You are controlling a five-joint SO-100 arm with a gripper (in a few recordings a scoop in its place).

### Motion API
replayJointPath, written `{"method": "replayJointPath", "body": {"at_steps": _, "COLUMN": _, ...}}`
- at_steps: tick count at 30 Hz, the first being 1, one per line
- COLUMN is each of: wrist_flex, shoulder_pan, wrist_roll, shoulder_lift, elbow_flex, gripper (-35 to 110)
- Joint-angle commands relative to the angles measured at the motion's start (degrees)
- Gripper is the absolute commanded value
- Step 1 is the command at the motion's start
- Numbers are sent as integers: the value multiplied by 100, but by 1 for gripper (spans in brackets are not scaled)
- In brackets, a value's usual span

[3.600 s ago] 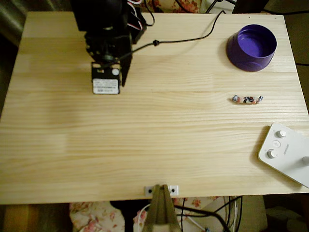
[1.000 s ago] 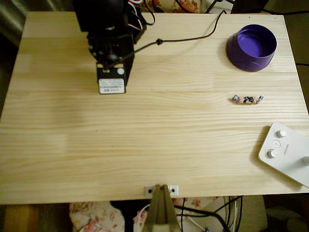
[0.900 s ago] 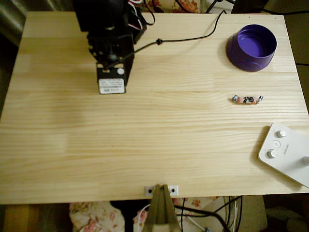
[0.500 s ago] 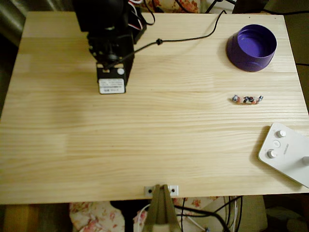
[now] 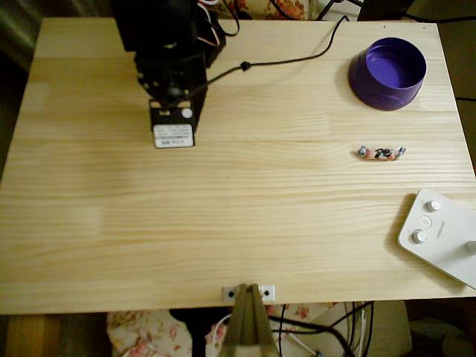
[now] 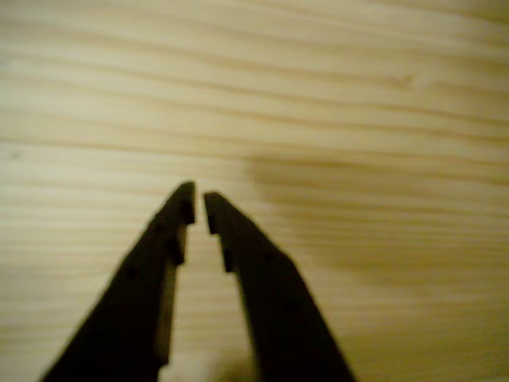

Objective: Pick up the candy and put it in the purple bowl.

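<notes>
Pale pine table (image 5: 223, 223) (floral fabric beneath), gripper (image 6: 199, 205) nearly closed, empty, over bare boards.

Pale pine-plank table (image 5: 245, 230) spans beneath the end effector. White plastic device with round knobs (image 5: 439, 234) lies far right and below it, at the table's corner. Black cable (image 5: 297, 59) runs rightward from beside it.

I see the flat white plastic device with round knobs (image 5: 440, 236) cut by the right picture edge, below the small pinkish-orange candy strip (image 5: 380, 152), whose wrapper print I cannot read.
</notes>
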Motion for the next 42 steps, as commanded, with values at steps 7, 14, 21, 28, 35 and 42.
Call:
{"method": "replayJointPath", "body": {"at_steps": 7, "wrist_flex": 88, "shoulder_pan": -167, "wrist_roll": -88, "shoulder_lift": -1459, "elbow_flex": -2312, "gripper": -1}}
{"method": "replayJointPath", "body": {"at_steps": 14, "wrist_flex": 510, "shoulder_pan": -747, "wrist_roll": -281, "shoulder_lift": -2382, "elbow_flex": -3718, "gripper": -1}}
{"method": "replayJointPath", "body": {"at_steps": 21, "wrist_flex": 817, "shoulder_pan": -1459, "wrist_roll": -1002, "shoulder_lift": -3278, "elbow_flex": -4852, "gripper": -1}}
{"method": "replayJointPath", "body": {"at_steps": 28, "wrist_flex": 1433, "shoulder_pan": -2505, "wrist_roll": -2646, "shoulder_lift": -4140, "elbow_flex": -5854, "gripper": -1}}
{"method": "replayJointPath", "body": {"at_steps": 35, "wrist_flex": 1248, "shoulder_pan": -3410, "wrist_roll": -3155, "shoulder_lift": -4896, "elbow_flex": -6398, "gripper": -1}}
{"method": "replayJointPath", "body": {"at_steps": 42, "wrist_flex": 1468, "shoulder_pan": -4184, "wrist_roll": -3190, "shoulder_lift": -6029, "elbow_flex": -7277, "gripper": -1}}
